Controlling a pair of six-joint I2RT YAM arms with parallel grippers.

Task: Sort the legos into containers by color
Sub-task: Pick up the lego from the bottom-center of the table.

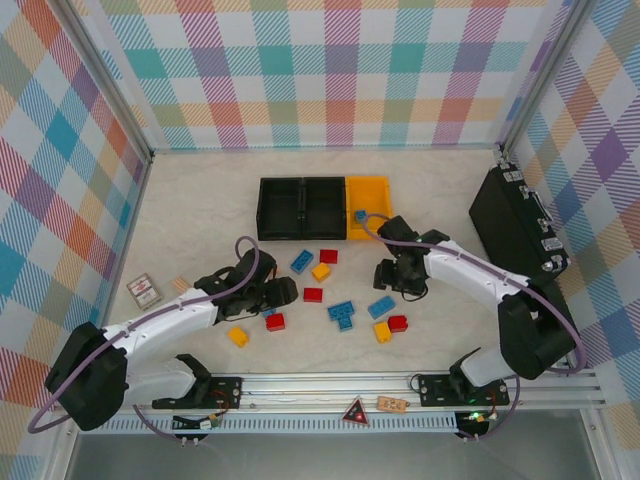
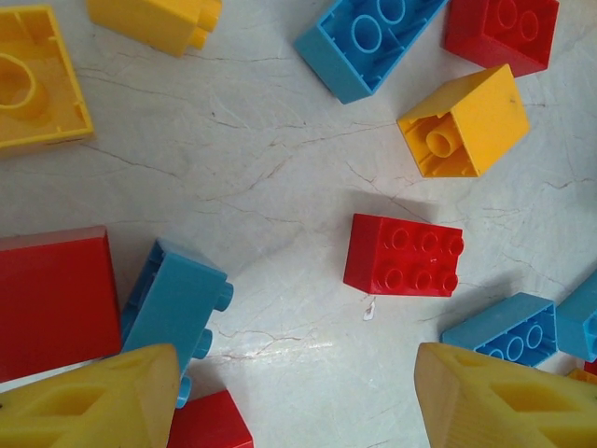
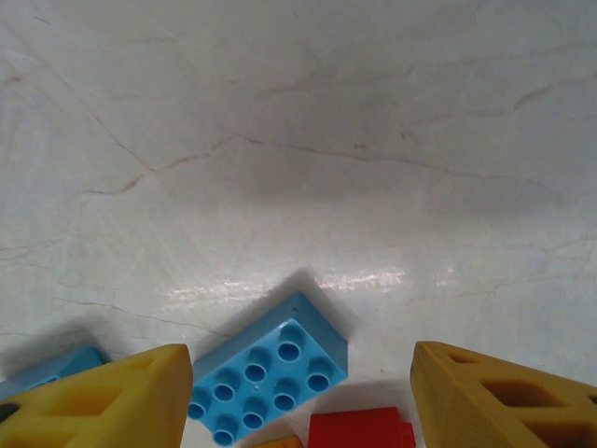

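3 bins (2 blk); L end effector, R end effector released.

Three joined bins at upper centre of the desk, legos scattered below them, latched case at right, cards at left

Red, blue and yellow legos lay scattered loose near the front of the joined containers: two black bins, one yellow-orange bin, with a blue brick inside it.
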